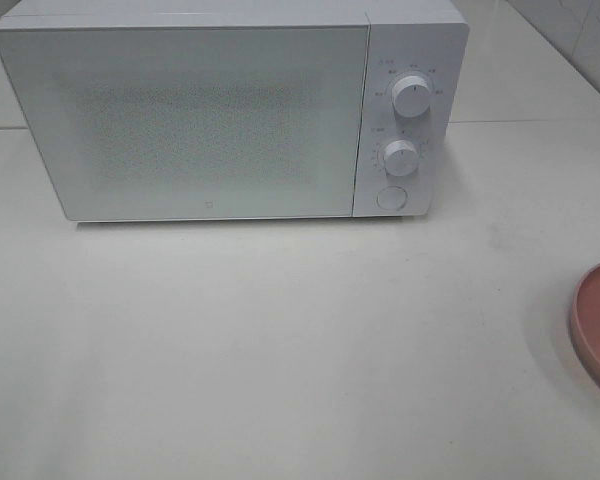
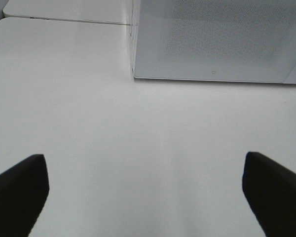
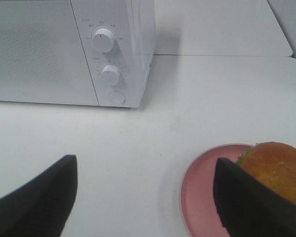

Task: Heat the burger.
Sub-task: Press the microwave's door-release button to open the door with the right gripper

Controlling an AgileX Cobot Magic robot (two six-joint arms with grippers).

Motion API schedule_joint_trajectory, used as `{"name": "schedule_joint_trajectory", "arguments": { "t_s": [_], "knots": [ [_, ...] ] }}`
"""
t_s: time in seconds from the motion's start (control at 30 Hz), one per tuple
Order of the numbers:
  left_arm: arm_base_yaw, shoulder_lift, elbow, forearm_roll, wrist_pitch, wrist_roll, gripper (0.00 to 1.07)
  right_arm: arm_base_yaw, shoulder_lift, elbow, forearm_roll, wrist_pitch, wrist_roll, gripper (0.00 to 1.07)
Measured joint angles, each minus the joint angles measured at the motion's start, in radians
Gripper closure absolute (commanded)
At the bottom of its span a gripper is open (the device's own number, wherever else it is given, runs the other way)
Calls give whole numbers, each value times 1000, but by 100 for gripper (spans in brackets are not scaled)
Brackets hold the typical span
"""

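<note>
The round burger (image 3: 278,170), with its golden-brown, finely textured bun, sits on a round pink plate (image 3: 202,197). It lies out in front of the white box-shaped microwave (image 1: 180,120), off toward its knob side and well apart from it. A sliver of green lettuce peeks from under the bun; the filling below I cannot make out. One dark finger of my right gripper (image 3: 145,170) covers part of the burger, and the picture's edge cuts off more. From the high camera only the plate's rim shows. My right gripper stands spread wide over the white surface (image 1: 280,350), holding nothing. My left gripper (image 2: 144,163) is likewise spread wide and empty, in front of the microwave's closed door.
</note>
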Motion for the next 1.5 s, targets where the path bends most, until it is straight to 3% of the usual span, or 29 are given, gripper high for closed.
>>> {"name": "schedule_joint_trajectory", "arguments": {
  "t_s": [0.8, 1.27, 1.5],
  "knots": [
    [0, 0, 0, 0, 0, 0, 7, 0, 285, 62, 4, -304, 0, 32],
    [0, 0, 0, 0, 0, 0, 7, 0, 534, 64, 4, -532, 0, 32],
    [0, 0, 0, 0, 0, 0, 7, 0, 657, 64, -88, -705, 38, 32]
  ]
}}
